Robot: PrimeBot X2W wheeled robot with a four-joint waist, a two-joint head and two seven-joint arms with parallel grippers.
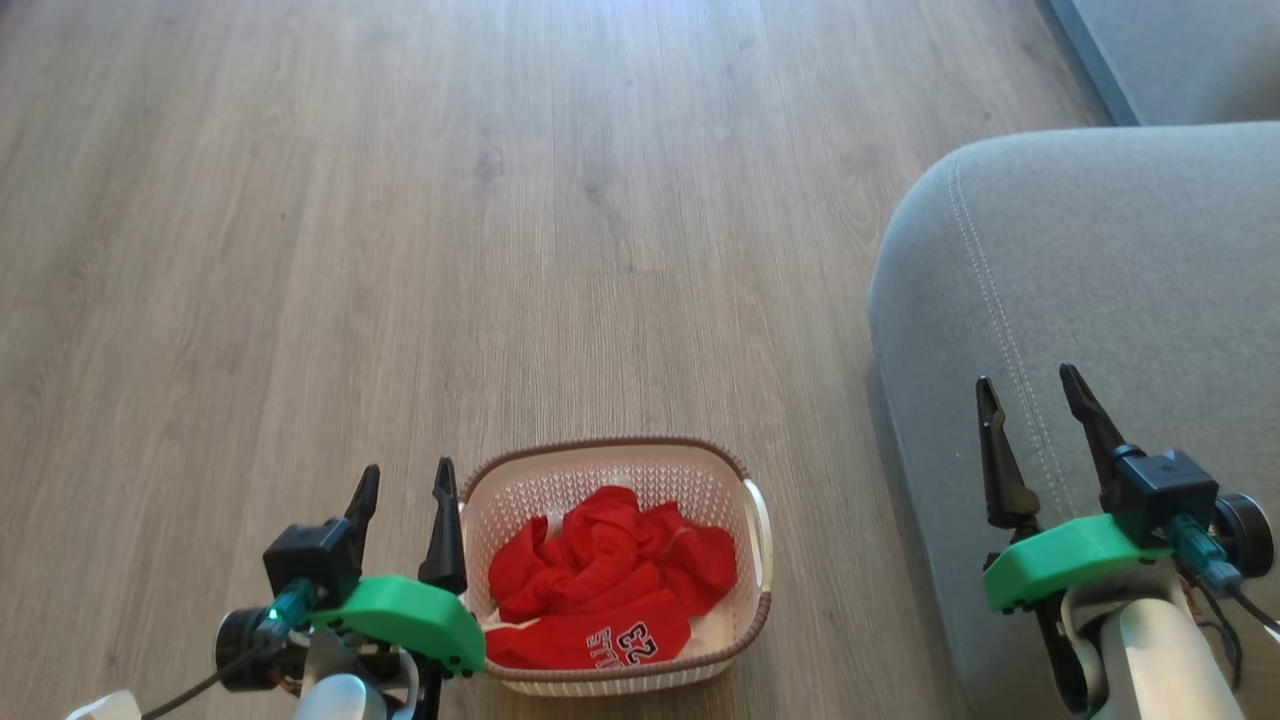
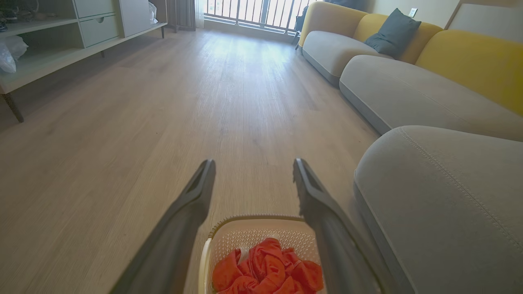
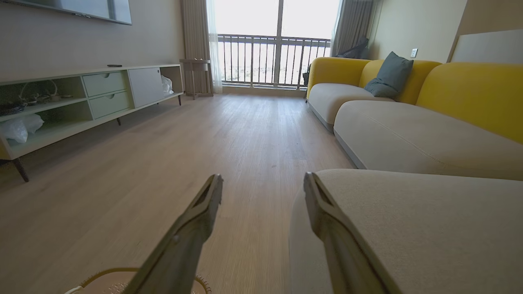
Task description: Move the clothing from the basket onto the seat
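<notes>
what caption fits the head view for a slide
Red clothing in the basket on the floor, left gripper and right gripper open, grey seat at right

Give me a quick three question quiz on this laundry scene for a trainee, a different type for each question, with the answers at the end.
1. True or false: the red clothing lies inside the basket.
2. Seen from the head view, on which side of the basket is the grey seat? A) the robot's left B) the robot's right C) underneath it
3. Fill in the blank: the left gripper and the right gripper both stand ___, with nothing between their fingers.

Key: 1 true; 2 B; 3 open.
</notes>
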